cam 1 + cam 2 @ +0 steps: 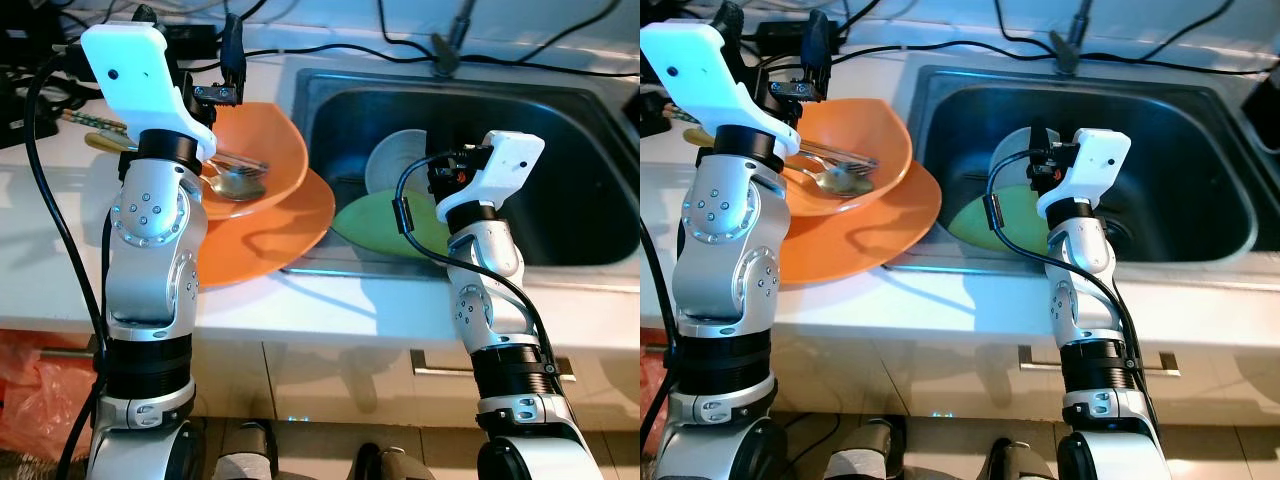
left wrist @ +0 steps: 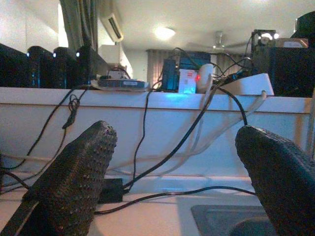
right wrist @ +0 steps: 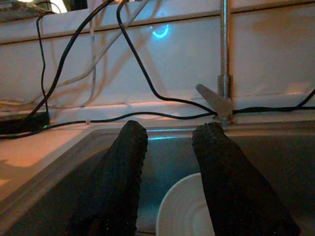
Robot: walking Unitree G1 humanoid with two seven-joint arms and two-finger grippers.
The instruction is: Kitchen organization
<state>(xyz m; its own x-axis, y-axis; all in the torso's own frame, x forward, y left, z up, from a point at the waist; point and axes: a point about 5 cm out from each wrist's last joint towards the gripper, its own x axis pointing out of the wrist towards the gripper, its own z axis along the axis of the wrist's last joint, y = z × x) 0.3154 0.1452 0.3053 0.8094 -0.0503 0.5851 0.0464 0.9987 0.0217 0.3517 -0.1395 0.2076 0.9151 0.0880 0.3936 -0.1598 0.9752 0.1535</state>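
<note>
While the left gripper (image 2: pixel 174 172) is held raised above the counter (image 1: pixel 60 250), its two black, knobbly fingers (image 2: pixel 74 182) are seen spread wide apart with nothing between them. Below and just to its right, a smooth orange bowl (image 1: pixel 270 150) is set inside a broad, flat orange plate (image 1: pixel 290 230), whose rim overhangs the sink's near left corner. A shiny metal spoon and fork are laid in the bowl, and a pale handle (image 1: pixel 100 142) is seen jutting out behind the arm.

Over the dull steel sink (image 1: pixel 590 200) the right gripper (image 3: pixel 170 162) is held, its textured fingers parted by a narrow gap and holding nothing. Beneath and ahead of them a round white dish (image 3: pixel 184 211) is tilted against the basin, and a glossy green plate (image 1: pixel 375 225) is leaned just below and to the left of that wrist. Black cables (image 3: pixel 147 83) are draped along the white wall beyond, beside the slim metal tap (image 3: pixel 224 73).
</note>
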